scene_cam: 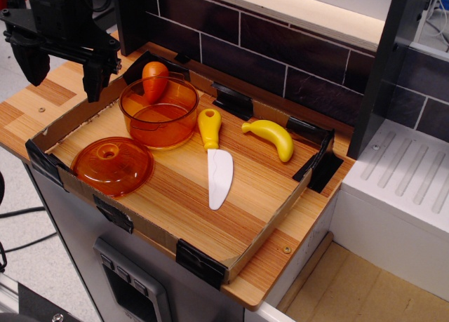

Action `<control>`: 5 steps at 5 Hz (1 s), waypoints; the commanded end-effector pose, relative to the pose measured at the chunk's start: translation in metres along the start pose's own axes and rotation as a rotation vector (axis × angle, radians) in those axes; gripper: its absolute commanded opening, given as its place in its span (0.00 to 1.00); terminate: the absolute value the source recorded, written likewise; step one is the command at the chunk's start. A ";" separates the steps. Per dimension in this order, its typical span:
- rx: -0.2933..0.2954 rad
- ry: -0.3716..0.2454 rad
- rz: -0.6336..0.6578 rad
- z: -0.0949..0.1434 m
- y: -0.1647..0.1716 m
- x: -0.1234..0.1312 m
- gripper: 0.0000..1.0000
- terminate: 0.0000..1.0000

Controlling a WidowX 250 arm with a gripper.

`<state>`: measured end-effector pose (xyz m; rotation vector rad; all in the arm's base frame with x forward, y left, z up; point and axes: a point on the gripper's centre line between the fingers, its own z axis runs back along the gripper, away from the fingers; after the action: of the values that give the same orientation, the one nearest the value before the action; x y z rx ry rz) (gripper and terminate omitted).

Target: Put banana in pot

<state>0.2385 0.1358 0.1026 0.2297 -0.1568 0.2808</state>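
The yellow toy banana [271, 136] lies on the wooden board at the right, beside the black back rail. The translucent orange pot [159, 112] stands at the back left of the board, with an orange carrot-like toy [154, 80] leaning in it at its far rim. My gripper [62, 68] hangs at the upper left, above the board's left corner and left of the pot. Its two black fingers are spread apart and hold nothing. It is far from the banana.
A domed orange lid with a knob [112, 165] lies in front of the pot. A toy knife [217, 161] with yellow handle and white blade lies between pot and banana. Cardboard walls with black clips [200, 263] edge the board. A dark tiled wall stands behind, a white drainer at right.
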 end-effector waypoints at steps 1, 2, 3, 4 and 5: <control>0.000 0.000 0.000 0.000 0.000 0.000 1.00 0.00; -0.033 0.011 0.044 0.010 -0.014 -0.002 1.00 0.00; -0.042 0.059 0.159 0.024 -0.044 0.001 1.00 0.00; -0.043 0.110 0.230 0.031 -0.074 0.003 1.00 0.00; -0.048 0.125 0.290 0.034 -0.105 0.006 1.00 0.00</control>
<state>0.2625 0.0281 0.1033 0.1434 -0.0325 0.5898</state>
